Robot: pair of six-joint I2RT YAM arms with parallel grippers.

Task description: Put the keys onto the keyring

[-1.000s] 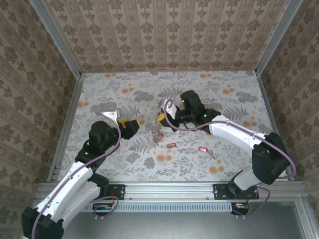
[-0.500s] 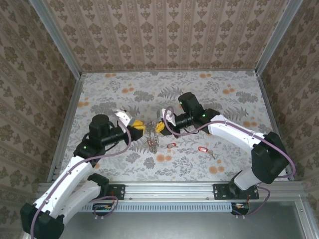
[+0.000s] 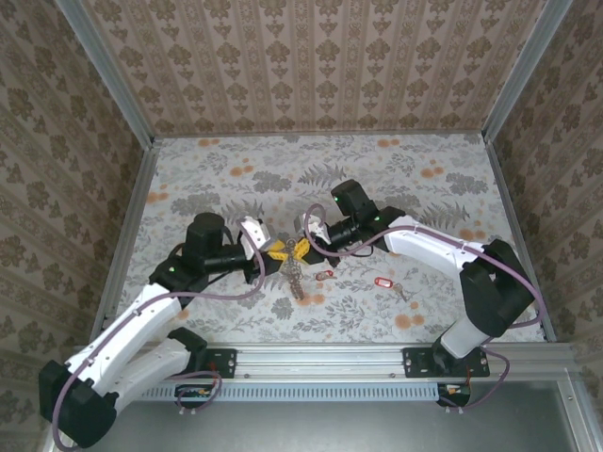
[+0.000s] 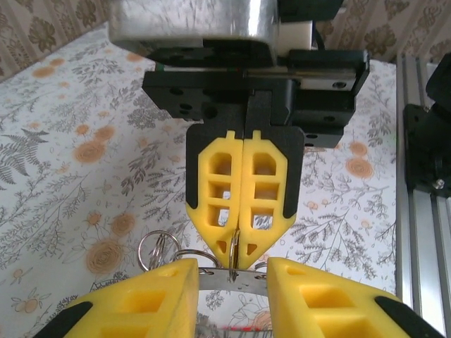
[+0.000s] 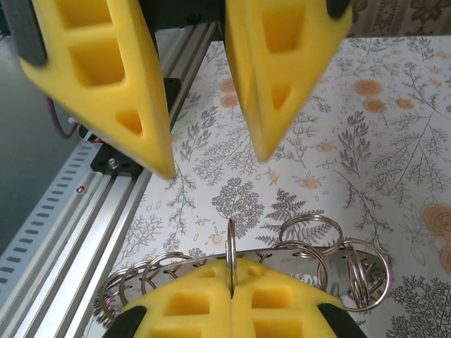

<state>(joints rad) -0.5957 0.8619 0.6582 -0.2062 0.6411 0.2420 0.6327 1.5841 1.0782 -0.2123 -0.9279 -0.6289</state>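
Right gripper (image 4: 238, 262) pinching keyring (image 3: 295, 273); left gripper (image 5: 215, 165) fingers spread, facing it. Advising: centring left on keyring, closing gently.

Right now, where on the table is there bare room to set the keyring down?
Bare: the far half of the table, from back wall to the arms. Crowded: centre, where left end effector and right end effector meet at the keyring, two keys and just right.

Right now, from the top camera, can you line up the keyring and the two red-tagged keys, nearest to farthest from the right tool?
1. keyring: pinched in the right tool itself, mid-table.
2. nearer red-tagged key: lying just to its right.
3. farther red-tagged key: further right on the table.
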